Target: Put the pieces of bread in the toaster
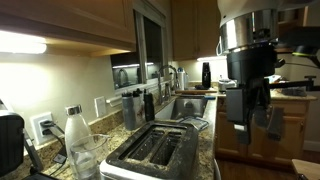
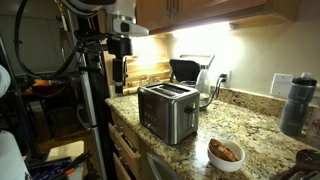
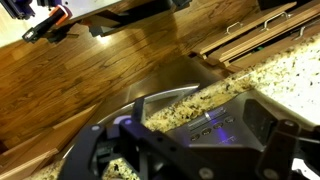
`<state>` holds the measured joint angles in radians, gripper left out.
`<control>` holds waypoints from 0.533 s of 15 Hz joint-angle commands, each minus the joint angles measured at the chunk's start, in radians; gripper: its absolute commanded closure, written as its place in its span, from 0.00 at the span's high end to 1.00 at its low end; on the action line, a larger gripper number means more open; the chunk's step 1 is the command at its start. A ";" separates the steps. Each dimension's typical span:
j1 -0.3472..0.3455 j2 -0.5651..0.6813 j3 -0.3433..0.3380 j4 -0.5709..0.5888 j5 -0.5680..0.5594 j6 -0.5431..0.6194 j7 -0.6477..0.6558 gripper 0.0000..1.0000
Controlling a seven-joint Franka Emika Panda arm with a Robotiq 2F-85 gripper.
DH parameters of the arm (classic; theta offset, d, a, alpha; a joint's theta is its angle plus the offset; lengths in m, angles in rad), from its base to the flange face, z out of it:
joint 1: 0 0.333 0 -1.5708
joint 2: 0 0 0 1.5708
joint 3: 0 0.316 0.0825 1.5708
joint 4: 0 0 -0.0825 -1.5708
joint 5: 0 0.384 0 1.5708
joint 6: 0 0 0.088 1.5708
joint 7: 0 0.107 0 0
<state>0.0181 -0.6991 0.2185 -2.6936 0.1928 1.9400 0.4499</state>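
Note:
The shiny silver toaster (image 2: 168,112) stands on the granite counter with its two dark slots up; it also fills the near foreground in an exterior view (image 1: 158,150). Tan-brown pieces of bread (image 2: 227,151) lie in a small white bowl near the counter's front edge, right of the toaster. My gripper (image 2: 120,74) hangs in the air beyond the toaster's left end, well above the counter, and shows at the right in an exterior view (image 1: 255,116). In the wrist view the gripper (image 3: 190,162) is open and empty, with the toaster's button end (image 3: 205,118) below it.
A black appliance (image 2: 185,70) with a cord sits behind the toaster by the wall. A grey bottle (image 2: 294,104) stands at the far right. A clear bottle (image 1: 75,132) and glass stand beside the toaster. A sink (image 1: 190,106) lies farther along the counter.

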 commanded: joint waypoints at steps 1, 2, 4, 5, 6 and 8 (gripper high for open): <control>-0.053 0.005 0.006 0.000 -0.026 0.046 0.090 1.00; -0.069 0.001 0.005 -0.003 -0.026 0.063 0.115 1.00; -0.104 -0.003 0.008 -0.007 -0.032 0.094 0.173 1.00; -0.120 -0.003 0.005 -0.009 -0.036 0.110 0.200 1.00; -0.131 -0.002 0.001 -0.012 -0.040 0.125 0.220 1.00; -0.153 0.003 -0.010 -0.017 -0.043 0.152 0.252 1.00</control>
<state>-0.1058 -0.6988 0.2170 -2.6953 0.1724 2.0453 0.6317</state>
